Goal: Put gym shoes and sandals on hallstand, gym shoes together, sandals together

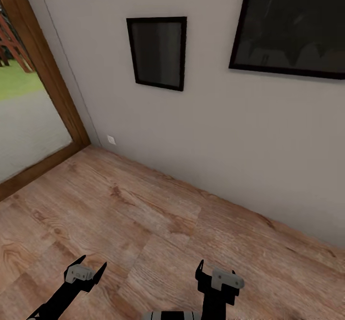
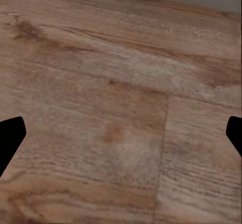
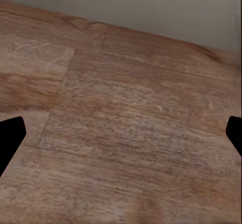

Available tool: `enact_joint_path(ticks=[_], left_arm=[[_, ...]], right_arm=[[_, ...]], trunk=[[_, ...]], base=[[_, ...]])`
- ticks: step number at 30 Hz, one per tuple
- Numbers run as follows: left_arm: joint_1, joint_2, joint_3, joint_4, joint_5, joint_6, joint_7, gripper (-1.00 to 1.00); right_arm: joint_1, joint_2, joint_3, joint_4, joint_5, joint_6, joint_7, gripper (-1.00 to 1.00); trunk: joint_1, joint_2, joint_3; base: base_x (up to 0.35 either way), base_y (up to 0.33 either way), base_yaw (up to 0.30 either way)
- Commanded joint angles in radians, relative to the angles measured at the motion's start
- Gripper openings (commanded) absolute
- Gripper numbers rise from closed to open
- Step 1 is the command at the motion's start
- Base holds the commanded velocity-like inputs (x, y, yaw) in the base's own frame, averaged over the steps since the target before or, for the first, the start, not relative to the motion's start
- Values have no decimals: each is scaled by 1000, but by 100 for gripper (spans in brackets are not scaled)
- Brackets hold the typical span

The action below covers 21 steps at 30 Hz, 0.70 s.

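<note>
With the left gripper (image 1: 86, 268) and right gripper (image 1: 218, 272) both spread apart and empty above bare corridor floor (image 1: 143, 214) (grey wall beyond), the likely step is locating the shoes.

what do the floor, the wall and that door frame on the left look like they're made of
Floor: wood-look planks, warm brown, with grain, knots and board seams; matte. It could be laminate.
Wall: smooth pale grey, like painted plaster, no texture showing.
Door frame: brown wood, faint grain, low sheen.
</note>
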Motion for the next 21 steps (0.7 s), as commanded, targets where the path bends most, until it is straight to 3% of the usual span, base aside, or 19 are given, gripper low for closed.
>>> enact_joint_path(ticks=[1, 21], left_arm=[[-1, -1, 4, -1, -8, -5, -4, 100], [-1, -1, 4, -1, -8, -5, -4, 100]], right_arm=[[-1, 0, 2, -1, -5, -1, -5, 100], [-1, 0, 3, -1, -5, -1, -5, 100]], trunk=[[0, 0, -1], [0, 0, -1]], base=[[0, 0, -288], [0, 0, -288]])
